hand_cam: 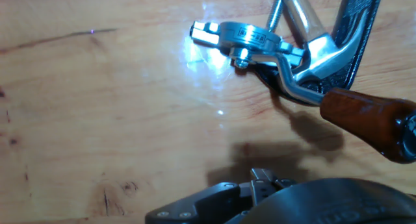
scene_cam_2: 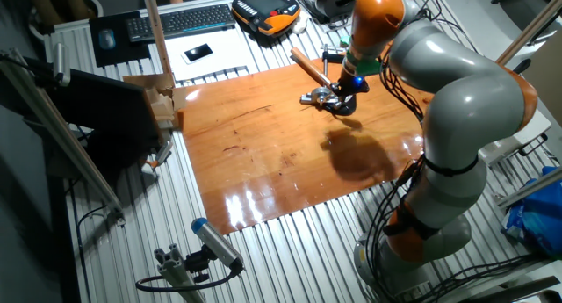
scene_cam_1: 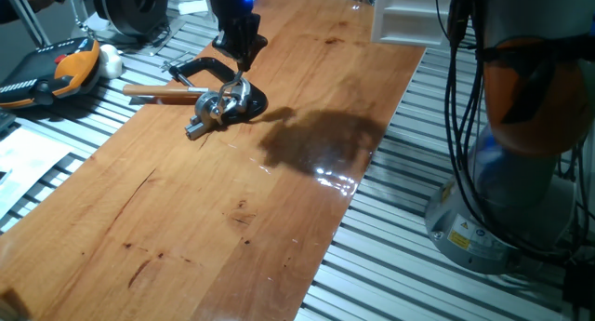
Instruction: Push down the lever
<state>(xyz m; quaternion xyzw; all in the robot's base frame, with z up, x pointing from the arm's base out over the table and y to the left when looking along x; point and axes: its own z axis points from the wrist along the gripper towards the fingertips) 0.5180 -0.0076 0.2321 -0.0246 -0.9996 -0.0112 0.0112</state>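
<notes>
The lever (scene_cam_1: 236, 85) is a thin shiny rod rising from a chrome-and-black base (scene_cam_1: 226, 107) at the far left of the wooden board (scene_cam_1: 279, 209). In the hand view its bent rod ends in a reddish-brown knob (hand_cam: 364, 120) to the right of the chrome base (hand_cam: 257, 41). My gripper (scene_cam_1: 242, 64) hangs straight above the lever, fingertips close to the knob and looking shut and empty. It also shows in the other fixed view (scene_cam_2: 349, 83), over the lever (scene_cam_2: 329, 96). In the hand view the gripper (hand_cam: 263, 180) sits at the bottom edge.
A tan wooden tool handle (scene_cam_1: 163, 93) lies left of the base and a black C-shaped clamp (scene_cam_1: 206, 70) behind it. An orange-black pendant (scene_cam_1: 58, 74) lies off the board. A white box (scene_cam_1: 404, 14) stands at the far end. The arm's base (scene_cam_1: 521, 172) is right.
</notes>
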